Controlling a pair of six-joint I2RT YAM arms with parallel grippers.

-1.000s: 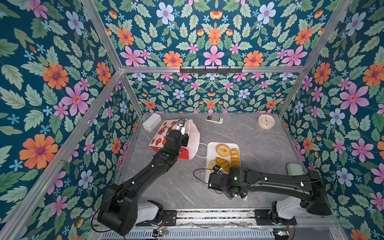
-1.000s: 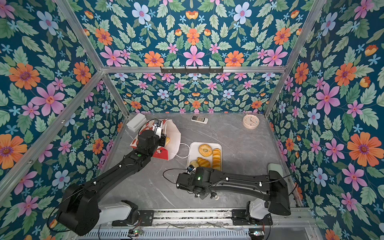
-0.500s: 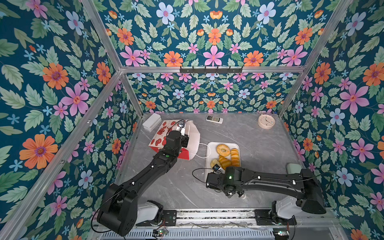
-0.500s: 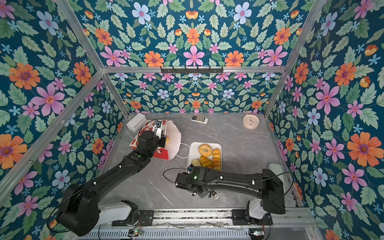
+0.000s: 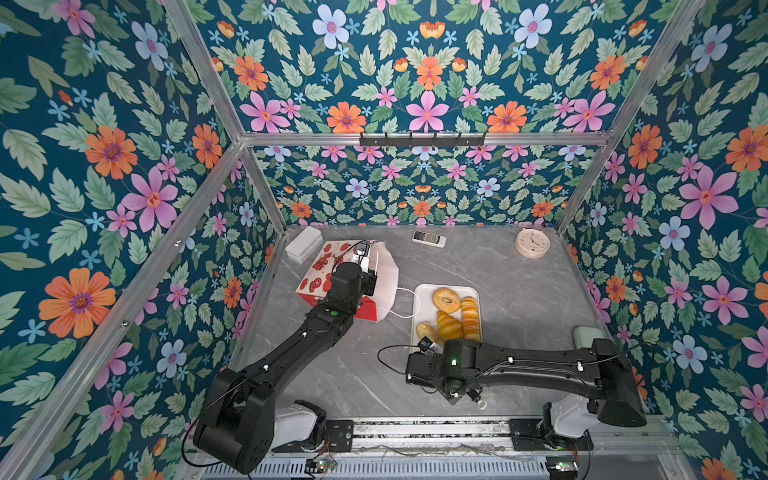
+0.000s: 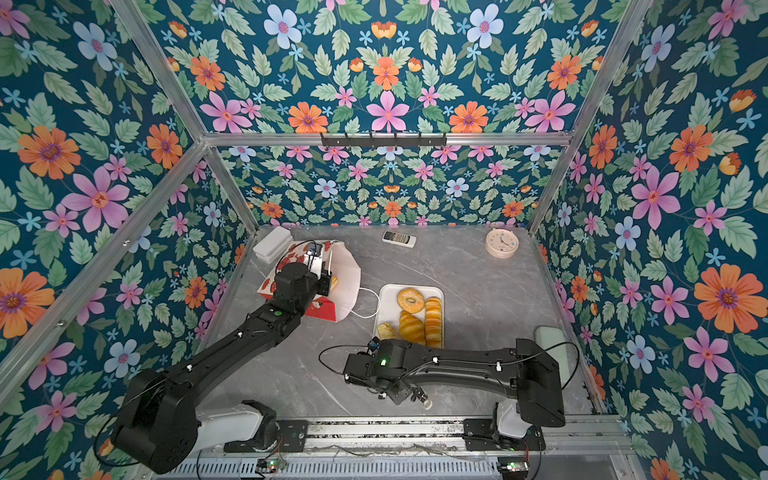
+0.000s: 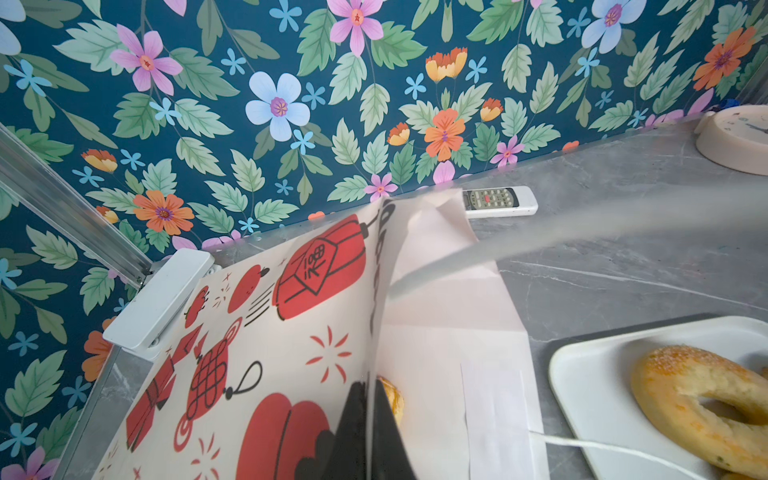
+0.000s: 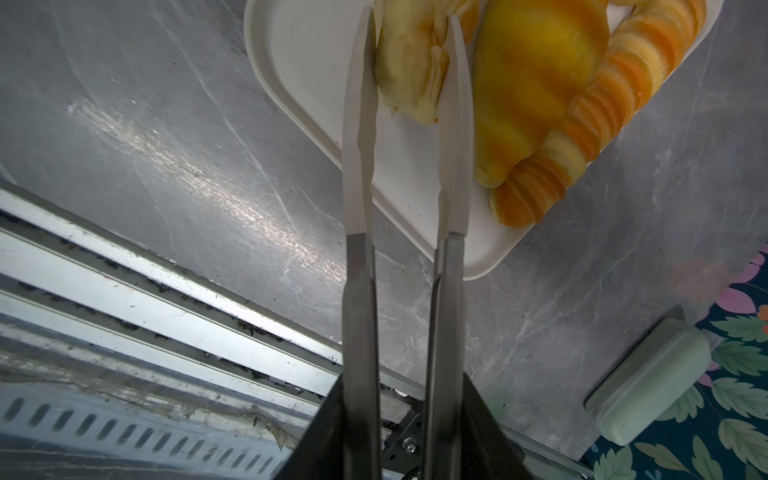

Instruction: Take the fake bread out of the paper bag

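Paper bag (image 7: 291, 332) rim pinched by closed left jaws — golden pastry (image 7: 392, 401) half hidden inside; right jaws straddle pale pastry (image 8: 411, 70) at tray's (image 5: 424, 309) 7 o'clock — grip indeterminate.

A remote (image 5: 429, 239) and round clock (image 5: 532, 243) lie apart on the grey table (image 5: 519, 299).

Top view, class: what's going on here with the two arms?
The left gripper is shut on the rim of the white-and-red paper bag; one golden toy pastry shows inside. The right gripper's jaws straddle a pale toy pastry on the white tray, beside a ring bagel, golden croissant and ridged loaf. Whether it grips is unclear.
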